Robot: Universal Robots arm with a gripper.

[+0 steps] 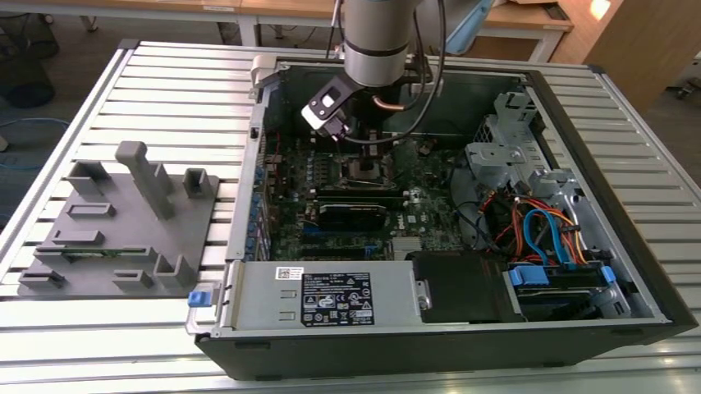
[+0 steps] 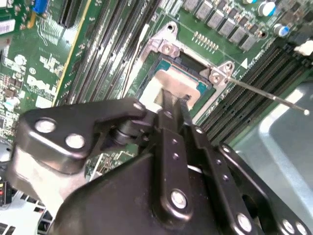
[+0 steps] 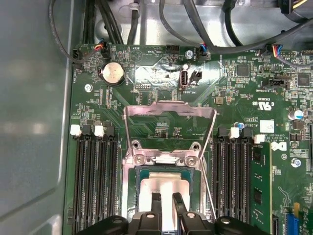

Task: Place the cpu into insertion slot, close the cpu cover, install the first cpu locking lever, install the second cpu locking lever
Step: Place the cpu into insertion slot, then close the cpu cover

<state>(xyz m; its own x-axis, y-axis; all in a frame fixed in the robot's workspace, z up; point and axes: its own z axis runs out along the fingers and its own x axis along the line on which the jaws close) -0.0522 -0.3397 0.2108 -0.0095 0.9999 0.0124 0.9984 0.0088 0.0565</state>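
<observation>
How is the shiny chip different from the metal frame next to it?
The chip is solid; the frame has a big window showing green board. The chip lies flat; the frame is swung open, off it. The frame looks a bit bigger. Both are square and silvery.

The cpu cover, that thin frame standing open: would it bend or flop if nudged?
Probably stiff: the cpu cover stands open unsupported. It would likely swing, not slide, since one edge looks hinged beside the cpu. Likely light, being mostly window.
</observation>
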